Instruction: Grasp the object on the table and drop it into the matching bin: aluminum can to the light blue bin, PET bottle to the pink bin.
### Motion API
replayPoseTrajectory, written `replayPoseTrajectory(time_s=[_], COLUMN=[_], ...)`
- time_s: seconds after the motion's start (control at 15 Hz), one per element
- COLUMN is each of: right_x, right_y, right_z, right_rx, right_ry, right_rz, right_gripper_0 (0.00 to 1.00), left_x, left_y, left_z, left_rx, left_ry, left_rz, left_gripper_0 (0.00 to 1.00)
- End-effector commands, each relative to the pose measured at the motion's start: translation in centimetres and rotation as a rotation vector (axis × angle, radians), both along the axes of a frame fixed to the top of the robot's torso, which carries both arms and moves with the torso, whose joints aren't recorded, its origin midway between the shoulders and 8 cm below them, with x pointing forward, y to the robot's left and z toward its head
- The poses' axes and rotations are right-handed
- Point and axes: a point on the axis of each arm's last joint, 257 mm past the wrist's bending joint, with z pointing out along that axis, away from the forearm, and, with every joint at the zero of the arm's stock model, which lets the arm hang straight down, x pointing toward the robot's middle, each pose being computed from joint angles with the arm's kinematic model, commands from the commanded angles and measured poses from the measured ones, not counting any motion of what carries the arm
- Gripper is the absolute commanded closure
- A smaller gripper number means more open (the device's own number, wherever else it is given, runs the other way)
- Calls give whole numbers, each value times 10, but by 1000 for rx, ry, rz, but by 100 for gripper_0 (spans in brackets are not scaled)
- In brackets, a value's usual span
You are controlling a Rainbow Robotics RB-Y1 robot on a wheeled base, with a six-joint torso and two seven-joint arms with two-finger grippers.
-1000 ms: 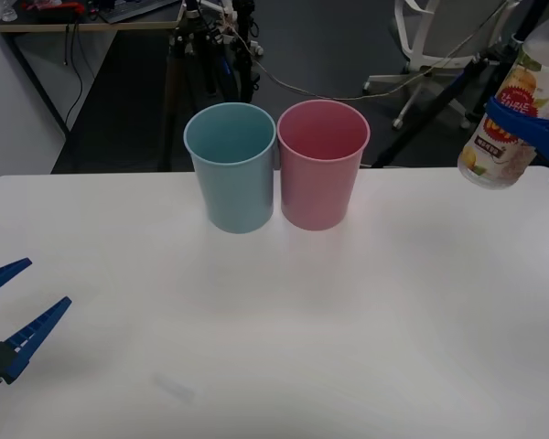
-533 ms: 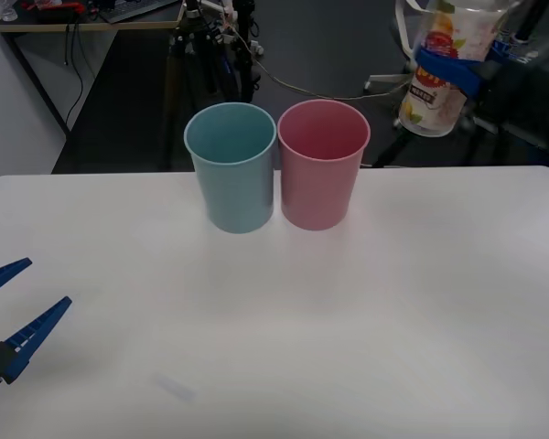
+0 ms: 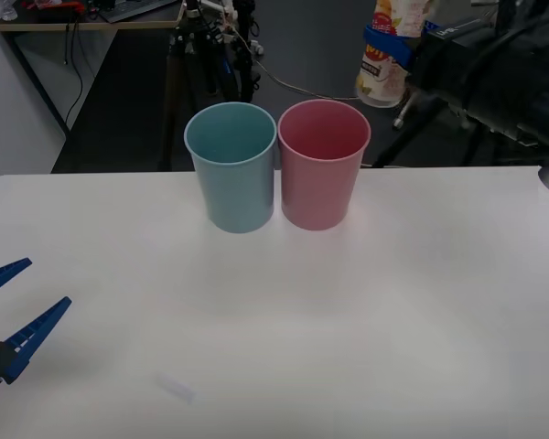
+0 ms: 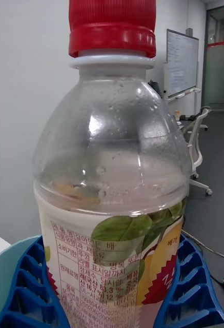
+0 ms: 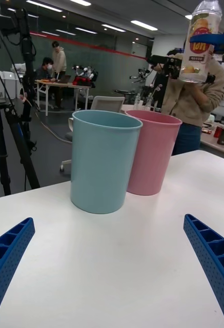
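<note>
My right gripper [image 3: 391, 46] is shut on the PET bottle [image 3: 389, 55], a clear bottle with a red cap and a white, red and yellow-orange label, held upright in the air just right of and above the pink bin [image 3: 322, 165]. The right wrist view shows the PET bottle [image 4: 112, 205] clamped between blue fingers [image 4: 24, 287]. The light blue bin [image 3: 231, 166] stands touching the pink bin's left side on the white table [image 3: 348, 320]. My left gripper [image 3: 14, 306] is open, low at the table's left edge. In the left wrist view the PET bottle [image 5: 200, 43] hangs above and to the right of the pink bin [image 5: 153, 151].
Behind the table's far edge are a tripod [image 3: 197, 46], cables and an office chair base on dark floor. A wide stretch of bare tabletop lies in front of the bins. A person stands behind the bins in the left wrist view.
My right gripper has carried the bottle left, from beyond the table's right end to just right of the pink bin. The left gripper has stayed still.
</note>
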Motion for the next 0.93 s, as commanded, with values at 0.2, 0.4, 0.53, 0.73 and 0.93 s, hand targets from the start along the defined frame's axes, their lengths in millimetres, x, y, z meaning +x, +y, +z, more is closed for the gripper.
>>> replayPoseTrajectory(time_s=[0.2,0.4,0.53,0.73,0.93], right_x=[35,53,64,71,72], right_y=[11,25,37,58,63], right_z=[-20,-28,-35,-48,-51], right_rx=[-11,-4,-10,-16,-19], right_ry=[-21,-27,-34,-35,-36], right_rz=[-46,-63,-72,-73,-70], right_gripper_0=[100,100,100,100,100], left_x=[0,0,0,0,0], left_y=[0,0,0,0,0], left_z=[0,0,0,0,0], left_rx=[0,0,0,0,0], left_ry=[0,0,0,0,0], left_rz=[0,0,0,0,0], left_gripper_0=[0,0,0,0,0])
